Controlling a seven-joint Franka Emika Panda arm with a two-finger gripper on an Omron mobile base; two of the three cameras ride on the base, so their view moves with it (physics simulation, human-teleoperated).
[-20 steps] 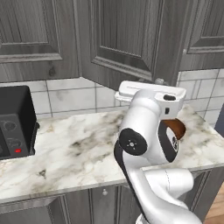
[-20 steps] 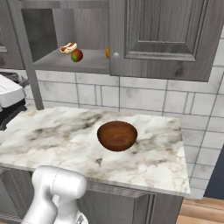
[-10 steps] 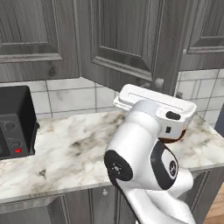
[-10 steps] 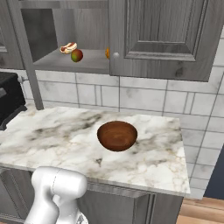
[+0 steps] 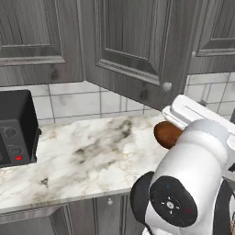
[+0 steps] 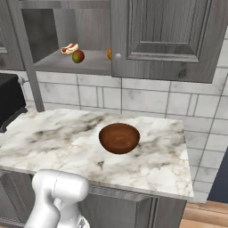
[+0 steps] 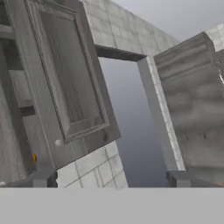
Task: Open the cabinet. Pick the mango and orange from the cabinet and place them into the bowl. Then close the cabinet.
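Note:
The cabinet (image 6: 164,40) has its left door (image 5: 133,46) swung out over the counter and its right door shut. On the grey shelf inside lies the mango (image 6: 78,56). The orange (image 6: 109,54) shows as a sliver behind the shut door's edge. The brown bowl (image 6: 119,138) stands on the marble counter with nothing in it; in the left base view my arm half hides the bowl (image 5: 166,134). My gripper (image 7: 111,179) is open with nothing between its tips. It looks up at a door panel (image 7: 70,83), where a speck of the orange (image 7: 34,157) shows.
A black microwave (image 5: 13,128) stands at the counter's left end. A hot-dog-like item (image 6: 69,48) lies on the shelf behind the mango. The open door's knob (image 5: 166,86) juts out above the bowl. My white arm (image 5: 193,183) rises in front of the counter (image 6: 53,133).
My arm has swung nearer the left base camera and now covers only the right half of the bowl. The white hand seen at the right base view's left edge a second ago is gone from there.

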